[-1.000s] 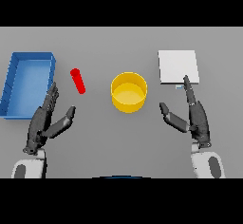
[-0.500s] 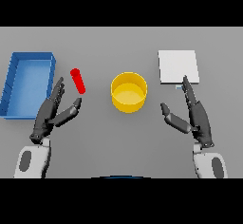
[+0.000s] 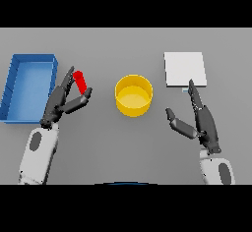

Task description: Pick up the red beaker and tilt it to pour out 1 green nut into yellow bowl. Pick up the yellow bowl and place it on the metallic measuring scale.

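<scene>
a blue tray (image 3: 15,86) sits at the far left of the grey table (image 3: 123,142), at about 9 o'clock from the yellow bowl. just to its right the left hand (image 3: 61,101) reaches up toward 1 o'clock, fingers straight and spread, thumb out toward the bowl; its fingertips are right at the red beaker (image 3: 80,81), with nothing gripped. the beaker leans, its top toward 11 o'clock, between the tray and the bowl. the yellow bowl (image 3: 133,95) stands upright at the table's middle. at 2 o'clock from it lies the metallic measuring scale (image 3: 184,69), a pale square plate. the right hand (image 3: 202,120) rests below the scale, relaxed and released, fingers pointing to 12 o'clock.
</scene>
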Controlling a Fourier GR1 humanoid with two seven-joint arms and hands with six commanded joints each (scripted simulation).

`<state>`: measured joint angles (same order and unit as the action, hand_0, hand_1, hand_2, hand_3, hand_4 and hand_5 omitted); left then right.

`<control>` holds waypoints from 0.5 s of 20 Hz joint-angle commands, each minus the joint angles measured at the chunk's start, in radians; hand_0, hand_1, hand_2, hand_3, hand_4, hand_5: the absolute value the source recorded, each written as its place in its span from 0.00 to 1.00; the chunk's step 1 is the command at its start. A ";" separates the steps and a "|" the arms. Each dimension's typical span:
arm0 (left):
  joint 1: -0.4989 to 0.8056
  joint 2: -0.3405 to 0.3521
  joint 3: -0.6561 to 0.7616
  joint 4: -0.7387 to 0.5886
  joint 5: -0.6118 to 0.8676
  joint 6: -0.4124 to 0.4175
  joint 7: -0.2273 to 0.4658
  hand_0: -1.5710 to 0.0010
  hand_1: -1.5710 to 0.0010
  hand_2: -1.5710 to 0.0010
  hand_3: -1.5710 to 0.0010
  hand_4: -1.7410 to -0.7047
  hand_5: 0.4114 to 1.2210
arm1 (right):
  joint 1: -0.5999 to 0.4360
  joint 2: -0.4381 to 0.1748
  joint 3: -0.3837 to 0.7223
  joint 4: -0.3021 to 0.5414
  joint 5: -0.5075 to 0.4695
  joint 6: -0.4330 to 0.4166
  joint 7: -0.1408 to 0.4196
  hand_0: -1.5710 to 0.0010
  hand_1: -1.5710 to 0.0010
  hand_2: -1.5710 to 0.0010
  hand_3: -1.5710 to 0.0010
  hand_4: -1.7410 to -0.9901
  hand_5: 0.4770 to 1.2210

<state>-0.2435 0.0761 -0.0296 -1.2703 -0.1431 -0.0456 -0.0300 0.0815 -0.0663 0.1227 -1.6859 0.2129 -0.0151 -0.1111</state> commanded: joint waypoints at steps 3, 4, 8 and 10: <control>-0.065 0.004 0.005 0.061 -0.024 0.017 0.007 1.00 1.00 1.00 1.00 0.52 0.30 | 0.010 -0.001 -0.004 -0.023 -0.014 0.005 0.008 1.00 1.00 1.00 1.00 0.68 0.21; -0.090 -0.003 0.004 0.091 -0.034 0.028 0.013 1.00 1.00 1.00 1.00 0.53 0.31 | 0.019 0.000 -0.003 -0.027 -0.018 0.010 0.008 1.00 1.00 1.00 1.00 0.69 0.21; -0.148 -0.013 0.018 0.172 -0.047 0.053 0.008 1.00 1.00 1.00 1.00 0.52 0.32 | 0.016 -0.003 -0.012 -0.028 -0.032 0.013 0.019 1.00 1.00 1.00 1.00 0.67 0.22; -0.179 -0.014 0.034 0.212 -0.043 0.063 -0.010 1.00 1.00 1.00 1.00 0.51 0.33 | 0.006 -0.001 -0.009 -0.022 -0.022 0.007 0.038 1.00 1.00 1.00 1.00 0.67 0.22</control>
<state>-0.4223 0.0625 0.0046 -1.0585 -0.1863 0.0175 -0.0387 0.0872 -0.0670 0.1133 -1.7078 0.1906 -0.0081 -0.0724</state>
